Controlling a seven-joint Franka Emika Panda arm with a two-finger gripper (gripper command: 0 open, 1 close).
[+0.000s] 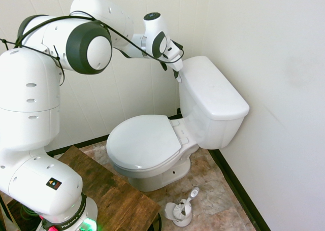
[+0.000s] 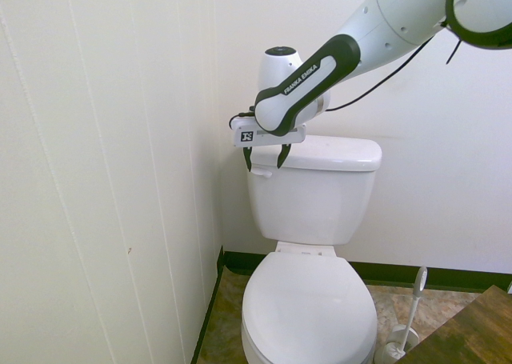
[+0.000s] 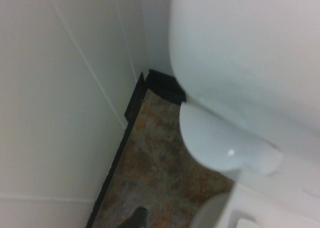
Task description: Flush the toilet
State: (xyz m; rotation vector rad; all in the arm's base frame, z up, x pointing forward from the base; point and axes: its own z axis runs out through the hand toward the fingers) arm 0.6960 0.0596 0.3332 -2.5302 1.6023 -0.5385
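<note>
One white toilet [image 2: 314, 220] stands in the corner against the walls, lid down. Its flush lever [image 2: 264, 174] sits just below the gripper [image 2: 266, 161], whose dark fingers hang apart, gripping nothing. "FRANKA EMIKA" is printed along the arm [image 2: 308, 74].

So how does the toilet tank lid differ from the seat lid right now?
The tank lid is flat and roughly rectangular, while the seat lid is rounded and gently domed. The tank lid sits high, at the level of the gripper, whose open fingers hang beside its corner; the seat lid lies low with nothing near it. The seat lid looks broader. Both are glossy white, closed parts of the toilet.
</note>
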